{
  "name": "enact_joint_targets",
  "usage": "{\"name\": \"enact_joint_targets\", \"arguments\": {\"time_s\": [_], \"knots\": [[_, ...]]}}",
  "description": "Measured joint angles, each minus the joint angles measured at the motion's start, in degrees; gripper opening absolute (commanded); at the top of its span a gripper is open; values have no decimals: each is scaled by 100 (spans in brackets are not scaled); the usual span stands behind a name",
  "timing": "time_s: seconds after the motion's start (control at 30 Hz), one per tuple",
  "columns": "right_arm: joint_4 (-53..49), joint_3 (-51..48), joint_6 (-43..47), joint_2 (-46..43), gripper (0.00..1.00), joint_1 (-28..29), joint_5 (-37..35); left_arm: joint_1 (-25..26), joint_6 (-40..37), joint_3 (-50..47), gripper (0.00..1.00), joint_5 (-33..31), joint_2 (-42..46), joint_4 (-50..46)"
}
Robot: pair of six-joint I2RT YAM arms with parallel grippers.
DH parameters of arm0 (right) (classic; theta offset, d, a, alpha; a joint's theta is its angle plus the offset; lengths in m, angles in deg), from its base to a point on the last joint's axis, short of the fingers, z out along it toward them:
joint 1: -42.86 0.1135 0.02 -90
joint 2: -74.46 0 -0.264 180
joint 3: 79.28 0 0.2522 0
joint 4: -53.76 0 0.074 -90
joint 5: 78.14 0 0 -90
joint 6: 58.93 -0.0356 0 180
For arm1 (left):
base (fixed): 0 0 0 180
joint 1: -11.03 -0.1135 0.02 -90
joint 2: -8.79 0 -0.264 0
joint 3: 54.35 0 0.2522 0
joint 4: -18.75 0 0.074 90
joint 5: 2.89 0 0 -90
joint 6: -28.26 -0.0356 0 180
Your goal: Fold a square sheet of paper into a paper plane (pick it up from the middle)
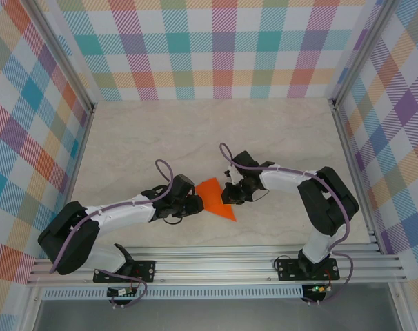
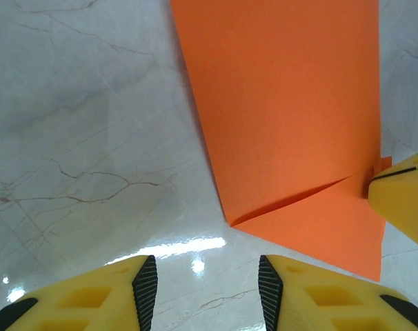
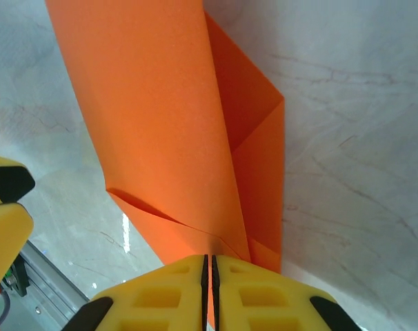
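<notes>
- Right wrist: my right gripper (image 3: 210,265) is clamped tight on the folded square sheet of paper (image 3: 161,124), I judge to steady it for creasing.
- My left gripper (image 2: 207,289) stands half apart, empty, at the sheet's 9 o'clock.
- Count: one sheet, two grippers, mid-table (image 1: 161,138).

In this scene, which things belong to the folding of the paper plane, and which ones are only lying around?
Part of the job:
- orange paper, already partly folded
- right gripper, shut on the paper's edge
- left gripper, open, next to the paper

Not part of the job:
- marble table
- checked walls
- metal rail under the arm bases
</notes>
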Motion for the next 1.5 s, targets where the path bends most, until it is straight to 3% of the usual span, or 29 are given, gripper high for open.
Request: {"name": "enact_joint_targets", "arguments": {"time_s": [0.77,1.5], "knots": [[914,-719,-105,61,13,-485,664,140,623,216,52,118,-872,820],[1539,-1016,-455,61,12,-673,1043,140,1029,238,47,48,-960,907]]}}
